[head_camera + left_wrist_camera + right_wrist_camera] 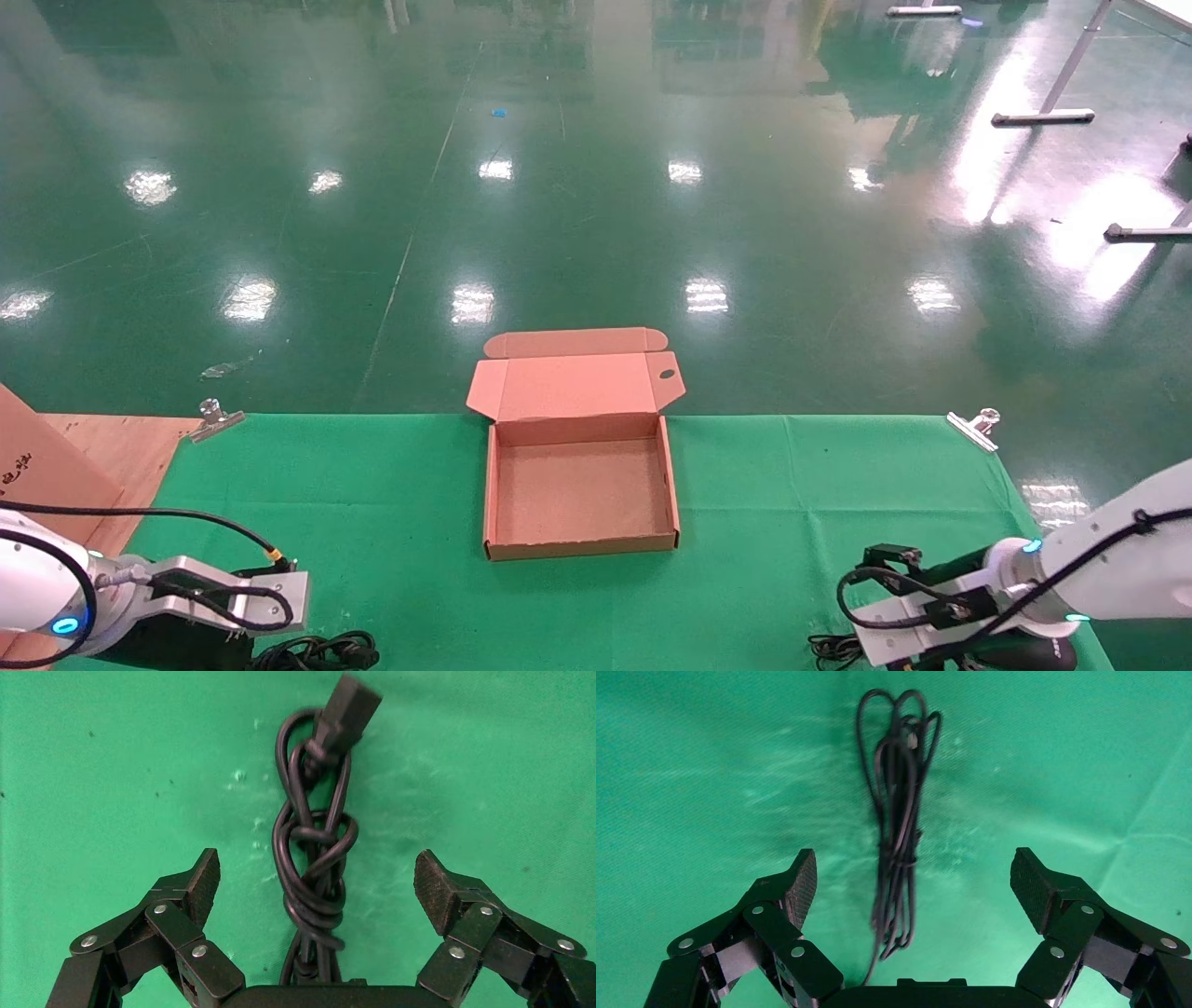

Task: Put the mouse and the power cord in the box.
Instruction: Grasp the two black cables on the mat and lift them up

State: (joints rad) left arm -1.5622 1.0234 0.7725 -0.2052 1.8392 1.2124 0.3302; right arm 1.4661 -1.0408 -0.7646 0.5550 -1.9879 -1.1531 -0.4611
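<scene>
— How far along are they?

— Nothing's packed. The box (579, 489) sits open and empty mid-worktop (792, 522). The power cord (314, 864) lies at the near left edge, under the left claw (316, 881), which is spread wide astride it.

— And the mouse?

— Near right (1034, 652), under the right claw (912, 885), also spread. Its bundled cable (897, 818) runs lengthwise between the fingers, as does the cord, plug end pointing away.

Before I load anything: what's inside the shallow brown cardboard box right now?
The shallow brown cardboard box shows only its bare floor, with the lid open. Its near wall hides a thin strip of floor behind it.
</scene>
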